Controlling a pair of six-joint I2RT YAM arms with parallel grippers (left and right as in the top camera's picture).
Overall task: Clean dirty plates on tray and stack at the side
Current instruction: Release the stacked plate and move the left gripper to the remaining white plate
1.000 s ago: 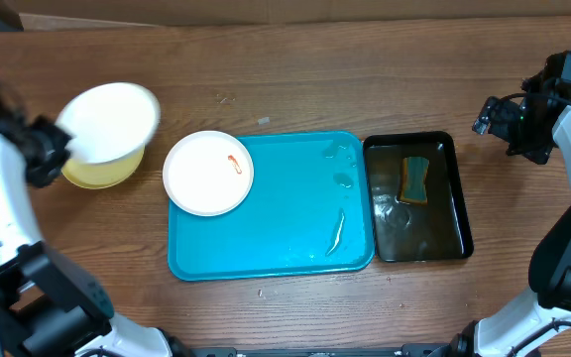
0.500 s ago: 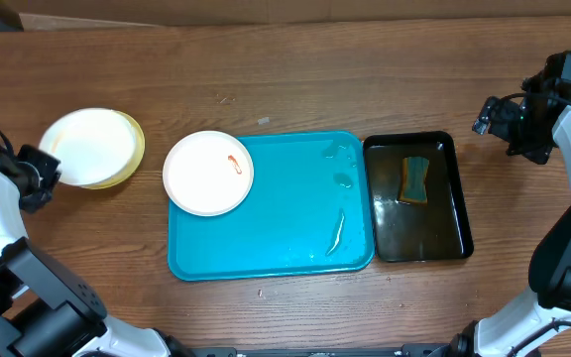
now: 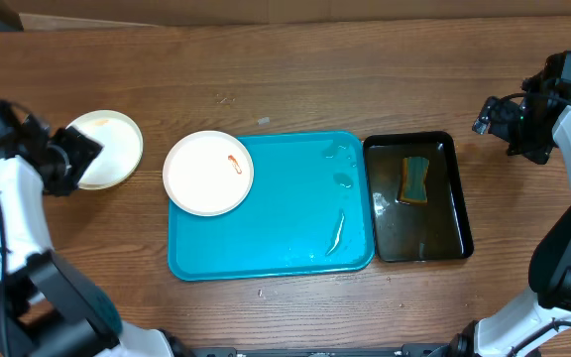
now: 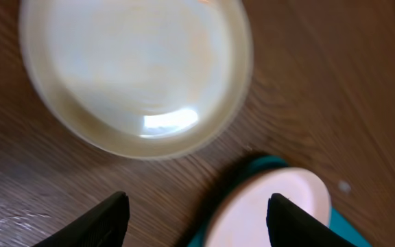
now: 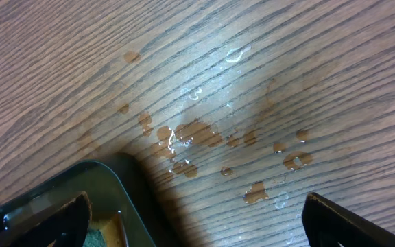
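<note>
Left fingers [image 4: 108, 219] are released - spread apart with nothing between them, hanging just beside the side stack [image 3: 107, 149] on the bare desk [image 3: 315, 89], left of the tray [image 3: 295, 228]. The stack reads as a white plate nested in the pale yellow-green one, though the rims sit so close I can't separate them cleanly. It sits flat and clear of the tray, which is where finished plates belong, so I take that placement as done.

The smeared white plate [image 3: 208, 173] is the one left to do. It rests on the tray's left end and overhangs the rim toward the stack, with a red-orange smear [image 3: 234, 164] near its right side. That overhang gives my left fingers an edge to pinch without digging into the tray floor.

Right fingers [image 5: 362, 219] are opened wide and empty, parked over wet desk off the far right corner of the black tub [image 3: 456, 213] - water droplets [image 5: 197, 130] dot the wood below them. The sponge [image 3: 416, 178] lies in the tub, untouched by either arm. My guess is the right arm waits there so the sponge is a short reach once the dirty plate is presented. Roughly two of three plates look handled.
</note>
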